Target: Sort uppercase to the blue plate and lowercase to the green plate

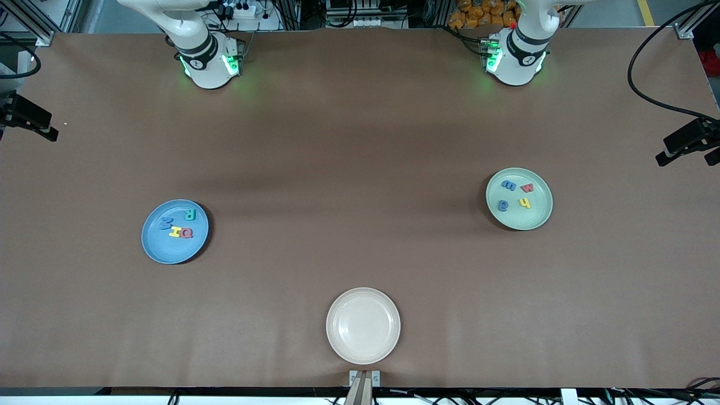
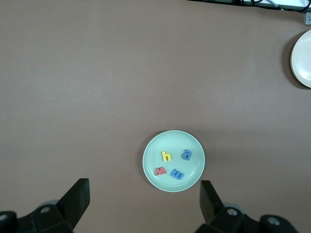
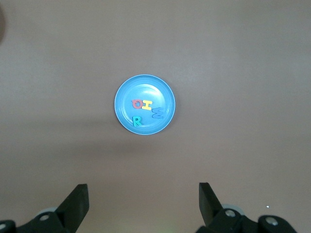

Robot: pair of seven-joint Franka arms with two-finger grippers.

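Brown paper covers the table (image 1: 360,140). Blue plate (image 1: 154,247) sits toward the right arm's end, about midway between the base edge and the camera edge. On it, four uppercase letters: teal R (image 1: 190,214) farthest from the front camera, blue W/M (image 1: 166,224) beside it, yellow H (image 1: 175,232) and red Q (image 1: 187,233) touching side by side, nearest the camera.

Green plate (image 1: 534,216) sits toward the left arm's end, a little farther from the camera than the blue one. It carries four lowercase letters: blue m (image 1: 508,185) and red w (image 1: 527,188) on the half farther from the camera, blue a/e (image 1: 503,206) and yellow h (image 1: 525,203) on the nearer half, none touching.

Cream-white plate (image 1: 388,343), bare, lies close to the middle of the camera edge.

Both arms wait, raised high. Left gripper (image 2: 145,204) hangs above the table beside the green plate, jaws wide apart, holding nothing. Right gripper (image 3: 144,204) hangs likewise beside the blue plate, jaws wide apart, holding nothing.
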